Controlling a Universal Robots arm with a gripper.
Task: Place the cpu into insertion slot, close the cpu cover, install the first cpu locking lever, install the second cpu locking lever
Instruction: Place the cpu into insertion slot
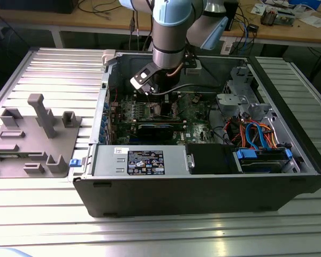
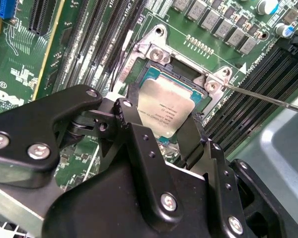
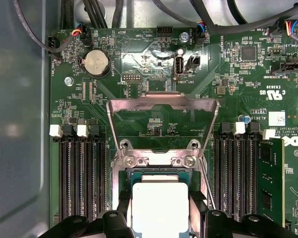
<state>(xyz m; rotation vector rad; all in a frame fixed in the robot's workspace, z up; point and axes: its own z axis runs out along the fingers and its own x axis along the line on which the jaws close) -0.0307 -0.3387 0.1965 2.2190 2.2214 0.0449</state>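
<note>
Gripper: black two-finger gripper [image 2: 164, 133] on a grey arm with pale-blue joints [image 1: 171, 32], reaching down into the open black computer case [image 1: 203, 187] lying on its side.
Fingers: narrow, black pads [image 2: 135, 126] set against two opposite edges of the chip, holding it.
Held thing: small flat square cpu [image 2: 171, 111] with a dull silver-grey metal top.
Place of cpu: directly between the fingertips, over the square insertion slot [image 3: 154, 173] with its dark centre and silvery frame; fully seated or just above, cannot tell.
Key relation: slot straight beneath the chip, no sideways offset visible in the first wrist view; square outline, so no long axis, edges parallel to the frame's edges.
Cover: thin silvery cpu cover [image 3: 161, 103] with a large square window, raised open, tilted back from the slot toward the round silver coin battery [image 3: 95, 63] on the green motherboard [image 3: 139, 74], apart from the chip.
Lever: thin steel-wire locking lever [image 2: 268, 99], unlatched, slanting out from the slot's corner over the memory slots.
Counts: one arm, one gripper, one cpu, one slot, one cover; one lever counted with certainty; two banks of narrow black memory slots [image 3: 82, 183], one bank on each side of the slot; one green memory module [image 3: 270, 183] fitted.
</note>
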